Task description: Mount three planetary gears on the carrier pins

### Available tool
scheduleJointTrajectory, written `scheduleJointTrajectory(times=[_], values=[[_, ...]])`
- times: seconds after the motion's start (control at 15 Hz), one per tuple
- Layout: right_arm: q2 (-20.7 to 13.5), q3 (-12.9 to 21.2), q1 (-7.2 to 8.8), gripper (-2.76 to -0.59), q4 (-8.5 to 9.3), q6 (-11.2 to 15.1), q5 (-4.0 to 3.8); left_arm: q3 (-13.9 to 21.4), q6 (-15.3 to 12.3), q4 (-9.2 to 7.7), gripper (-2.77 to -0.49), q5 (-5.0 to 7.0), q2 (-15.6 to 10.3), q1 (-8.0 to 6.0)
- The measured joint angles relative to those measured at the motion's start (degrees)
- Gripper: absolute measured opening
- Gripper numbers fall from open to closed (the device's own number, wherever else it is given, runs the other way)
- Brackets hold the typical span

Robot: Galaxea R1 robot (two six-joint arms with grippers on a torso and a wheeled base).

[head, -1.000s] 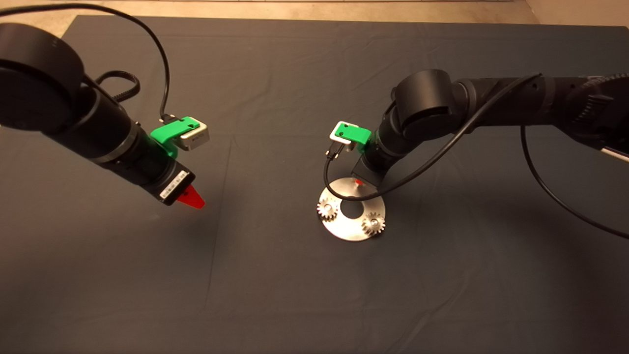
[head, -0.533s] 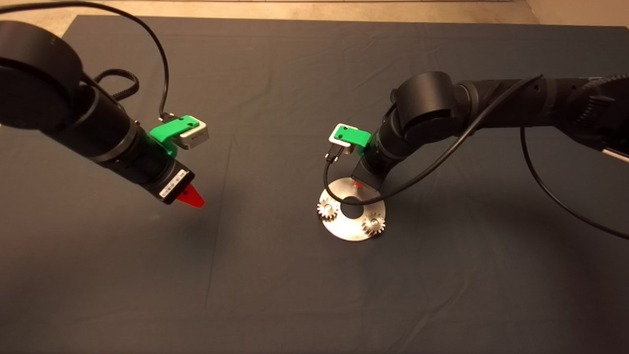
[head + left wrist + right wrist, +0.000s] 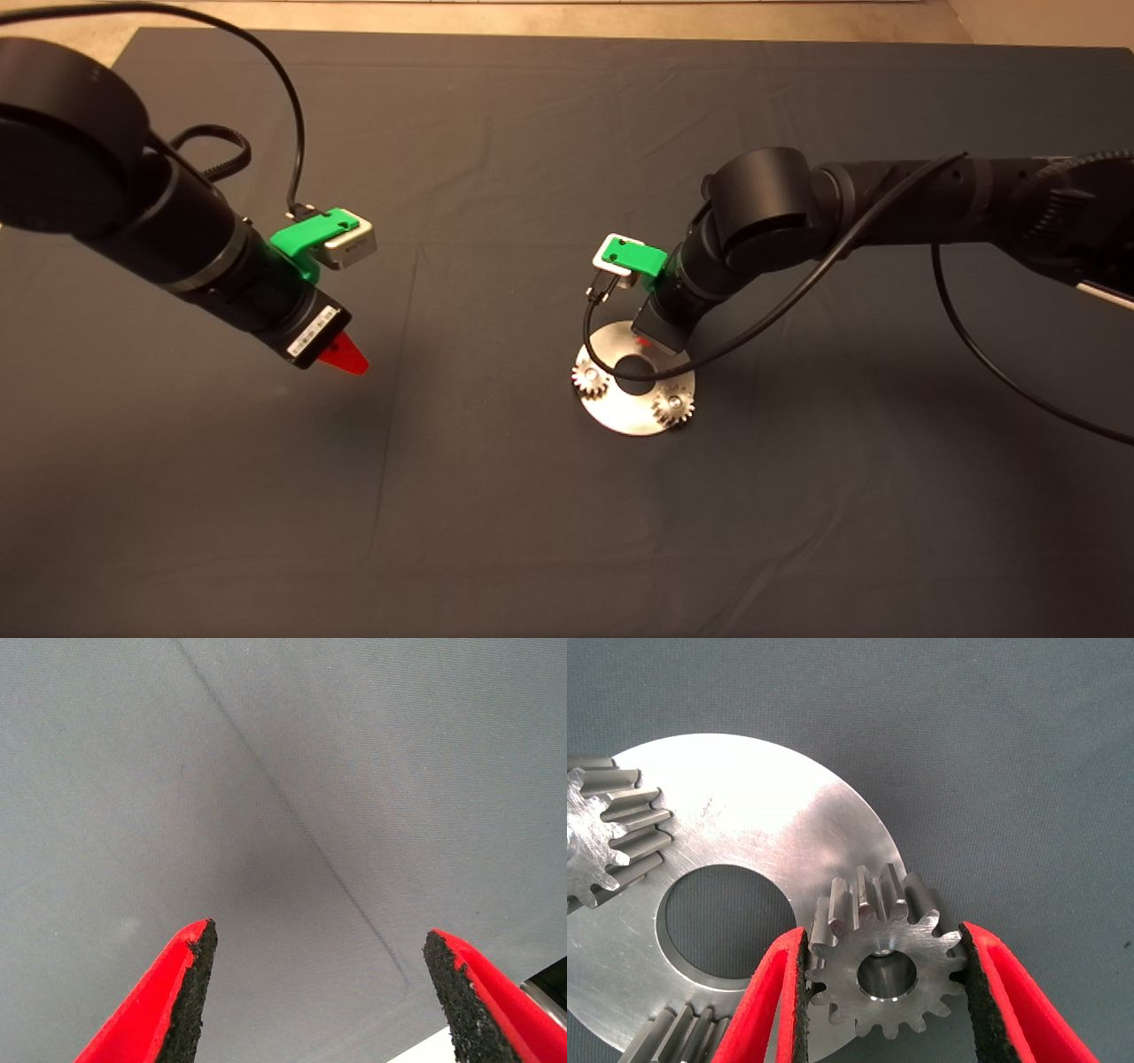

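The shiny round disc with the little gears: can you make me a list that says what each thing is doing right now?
disc: lies flat on the dark mat, big hole in its middle
gears already on the disc: two, one toward the left arm, one toward the right arm
third gear: sits at the disc's rim between the right gripper's fingers, a pin tip shows in its bore
right gripper: low over the disc, fingers either side of the third gear, both pads pressed against it
left gripper: open, empty, hovers over bare mat away from the disc
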Motion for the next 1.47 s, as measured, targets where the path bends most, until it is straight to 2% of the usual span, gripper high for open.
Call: scheduleJointTrajectory(times=[0.47,0.67,1.07,1.47], values=[[-0.21,-0.02,-0.13,-2.42,-0.11,0.00,0.11,0.00,-0.01,0.00,-1.62,-0.02,-0.06,0.00],[-0.52,-0.02,-0.13,-2.42,-0.09,-0.02,0.57,0.00,0.01,0.00,-1.62,-0.02,-0.06,0.00],[-0.52,-0.02,-0.13,-2.41,-0.09,-0.05,0.43,0.00,0.00,0.00,-1.62,0.00,-0.06,0.00],[-0.52,-0.11,-0.17,-2.26,-0.09,-0.05,0.44,0.00,0.03,0.00,-1.62,-0.02,-0.04,0.00]])
